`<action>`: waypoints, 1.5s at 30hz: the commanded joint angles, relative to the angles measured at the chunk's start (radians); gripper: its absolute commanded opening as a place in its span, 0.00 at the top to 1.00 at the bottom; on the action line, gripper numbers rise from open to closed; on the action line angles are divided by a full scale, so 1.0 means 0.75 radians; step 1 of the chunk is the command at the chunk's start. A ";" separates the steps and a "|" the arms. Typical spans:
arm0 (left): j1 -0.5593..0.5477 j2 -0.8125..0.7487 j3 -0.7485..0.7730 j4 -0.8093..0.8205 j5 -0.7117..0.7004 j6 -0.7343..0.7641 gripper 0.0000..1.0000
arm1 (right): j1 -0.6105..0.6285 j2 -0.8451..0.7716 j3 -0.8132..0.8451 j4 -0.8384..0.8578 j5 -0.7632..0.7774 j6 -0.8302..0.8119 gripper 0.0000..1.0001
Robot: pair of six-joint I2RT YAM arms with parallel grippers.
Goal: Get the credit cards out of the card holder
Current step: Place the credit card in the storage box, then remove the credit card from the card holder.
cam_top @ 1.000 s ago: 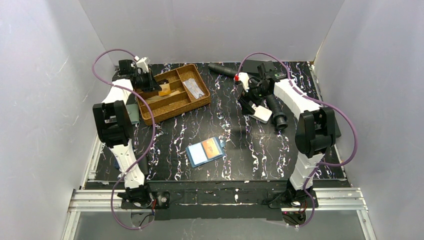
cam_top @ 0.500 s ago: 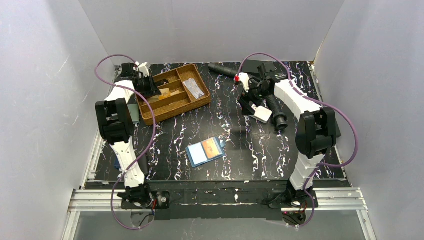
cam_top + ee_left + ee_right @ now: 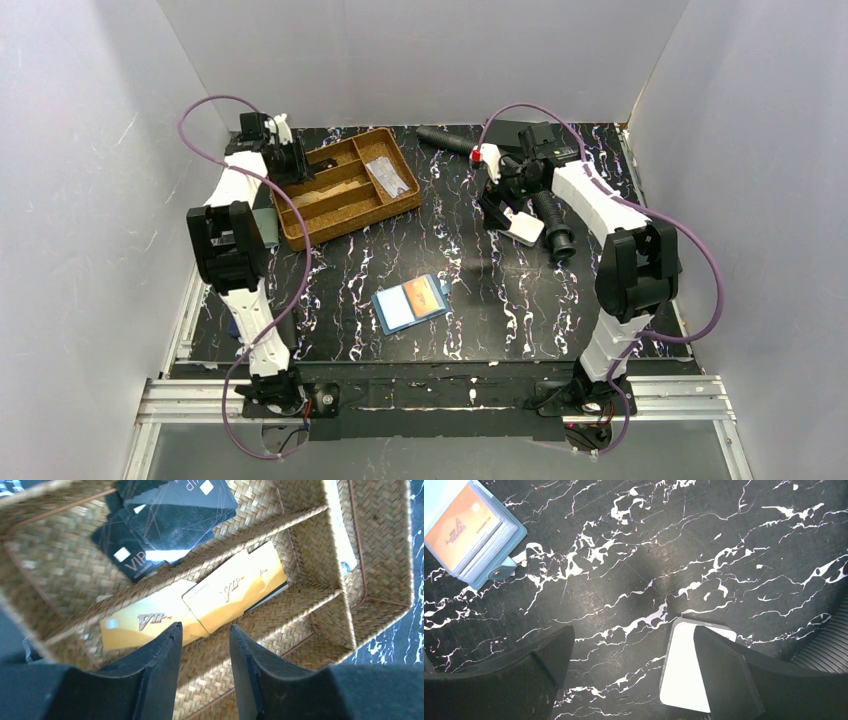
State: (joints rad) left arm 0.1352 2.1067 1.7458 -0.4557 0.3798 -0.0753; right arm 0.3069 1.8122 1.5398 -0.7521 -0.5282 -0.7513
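The teal card holder lies open at the table's middle front, also seen in the right wrist view's top left corner. An orange credit card sits in its right half, and a pale card in its left half. My left gripper hangs open over the wicker tray, nothing between its fingers. At least three gold cards lie in the tray compartment below it. My right gripper stands wide open and empty above the table, far right of the holder.
Black VIP cards fill another tray compartment. A white rounded box lies under my right finger. A black ribbed hose and a black tube lie at the back right. A pale green pouch sits left of the tray.
My left gripper has opened over the tray and let go of a gold card, which now lies in the compartment. The right arm has barely moved.
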 commanded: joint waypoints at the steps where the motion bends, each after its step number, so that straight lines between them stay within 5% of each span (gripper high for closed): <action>1: -0.006 -0.292 0.021 -0.043 -0.144 -0.040 0.59 | -0.011 -0.097 -0.026 0.031 -0.053 0.016 0.02; 6: -0.004 -0.595 -0.205 0.114 -0.191 -0.157 0.39 | -0.011 -0.133 -0.029 -0.025 -0.098 -0.045 0.02; 10: 0.017 -0.891 -0.555 0.359 -0.235 -0.406 0.04 | -0.012 -0.178 -0.029 -0.081 -0.161 -0.082 0.02; 11: 0.029 -0.959 -0.651 0.424 -0.227 -0.488 0.02 | -0.014 -0.189 -0.030 -0.088 -0.177 -0.079 0.02; 15: 0.115 -1.199 -0.940 0.599 -0.039 -0.715 0.02 | -0.028 -0.248 -0.065 -0.071 -0.233 -0.034 0.02; 22: 0.140 -1.492 -1.108 0.460 0.192 -0.831 0.02 | -0.054 -0.264 0.020 -0.218 -0.308 0.041 0.02; 33: 0.040 -1.768 -1.369 0.305 0.438 -0.911 0.02 | -0.091 -0.087 0.296 -0.884 -0.465 -0.187 0.02; 45: -0.239 -2.154 -1.400 -0.094 0.407 -0.781 0.02 | -0.122 -0.684 -0.259 -0.260 -0.226 0.260 0.02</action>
State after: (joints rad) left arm -0.0303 0.5518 0.6838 -0.4015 0.6624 -0.6987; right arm 0.2291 1.4303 1.3899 -1.1126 -0.7521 -0.6819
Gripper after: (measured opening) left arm 0.983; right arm 0.983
